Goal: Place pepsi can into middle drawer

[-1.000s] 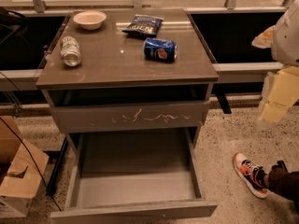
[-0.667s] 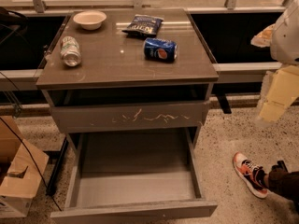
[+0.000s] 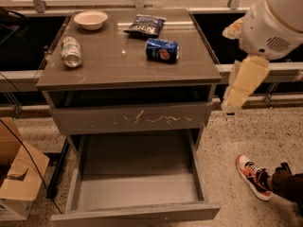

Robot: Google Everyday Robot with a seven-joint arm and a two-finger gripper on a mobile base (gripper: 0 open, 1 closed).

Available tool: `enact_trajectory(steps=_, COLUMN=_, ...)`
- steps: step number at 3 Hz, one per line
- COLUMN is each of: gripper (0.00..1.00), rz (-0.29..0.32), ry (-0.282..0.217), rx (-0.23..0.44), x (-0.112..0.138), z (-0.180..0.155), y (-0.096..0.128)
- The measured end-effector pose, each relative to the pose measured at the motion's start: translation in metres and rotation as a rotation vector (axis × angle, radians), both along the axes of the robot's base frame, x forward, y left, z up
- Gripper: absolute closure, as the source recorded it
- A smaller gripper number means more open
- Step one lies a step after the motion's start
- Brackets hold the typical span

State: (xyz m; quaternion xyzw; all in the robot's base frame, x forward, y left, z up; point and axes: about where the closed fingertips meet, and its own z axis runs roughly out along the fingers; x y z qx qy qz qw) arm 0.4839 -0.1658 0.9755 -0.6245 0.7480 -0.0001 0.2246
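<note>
Pepsi can (image 3: 162, 50) lying on its side on counter (image 3: 109, 70), right of centre, just in front of dark snack bag (image 3: 145, 25). Middle drawer (image 3: 137, 190) standing pulled open below. Robot hand (image 3: 235, 96) hanging beside counter's right edge, well apart from can; open wide.

**Colours: cabinet scene**

Small blue metal pepsi can (image 3: 162, 50): round red-white-blue logo. Wide grey middle drawer (image 3: 137, 193): plain. Grey drawer front (image 3: 130, 118): white scratches. Green-and-white can (image 3: 71, 51). Dark blue snack bag (image 3: 144, 25). Cream bowl (image 3: 91, 19). Cream gripper (image 3: 236, 96), right of grey-brown cabinet (image 3: 118, 67).
</note>
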Motion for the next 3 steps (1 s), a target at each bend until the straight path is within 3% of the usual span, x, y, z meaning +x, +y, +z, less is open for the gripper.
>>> enact_trajectory(steps=1, gripper=0.00, rz=0.018, ry=-0.023, rx=0.109, x=0.035, z=0.000, y=0.023)
enact_trajectory(steps=3, gripper=0.00, rz=-0.004, ry=-0.021, rx=0.140, x=0.050, z=-0.007, y=0.037)
